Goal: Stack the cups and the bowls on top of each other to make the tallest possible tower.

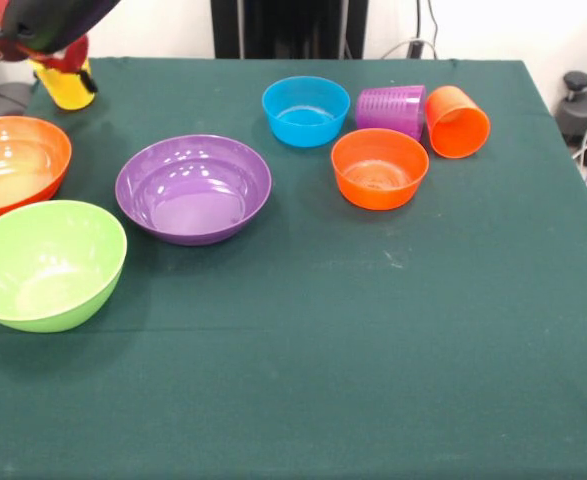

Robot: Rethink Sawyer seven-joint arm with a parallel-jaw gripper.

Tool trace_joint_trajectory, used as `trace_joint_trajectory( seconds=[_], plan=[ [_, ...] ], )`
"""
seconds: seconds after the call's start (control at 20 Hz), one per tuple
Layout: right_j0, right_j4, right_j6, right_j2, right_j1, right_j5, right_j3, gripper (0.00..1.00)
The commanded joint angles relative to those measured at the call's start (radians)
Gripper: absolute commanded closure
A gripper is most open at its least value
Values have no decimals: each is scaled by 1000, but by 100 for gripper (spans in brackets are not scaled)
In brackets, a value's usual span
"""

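The arm comes in at the top left, and my gripper (61,58) sits right at the top of the upright yellow cup (66,88) on the far left corner of the table. Its grip is hidden by the arm. The purple ribbed cup (391,108) and the orange cup (457,122) lie on their sides at the far right. The small blue bowl (305,110) and small orange bowl (379,168) stand beside them. The large purple bowl (193,188), a large orange bowl (8,165) and one lime green bowl (43,265) stand at the left. The pink bowl is out of view.
The green cloth-covered table (353,340) has its right edge near the orange cup. The black pedestal (288,28) stands behind the far edge. A black device (581,108) with cables sits off the table at the right.
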Motion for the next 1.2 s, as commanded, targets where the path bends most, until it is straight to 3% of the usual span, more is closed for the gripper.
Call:
trace_joint_trajectory(
  seconds=[0.05,0.55,1.2],
  plan=[
    [-42,39,268,100,88,83,-242,0],
    [-77,28,297,88,108,42,-333,0],
    [-56,50,268,84,93,20,-330,0]
  ],
)
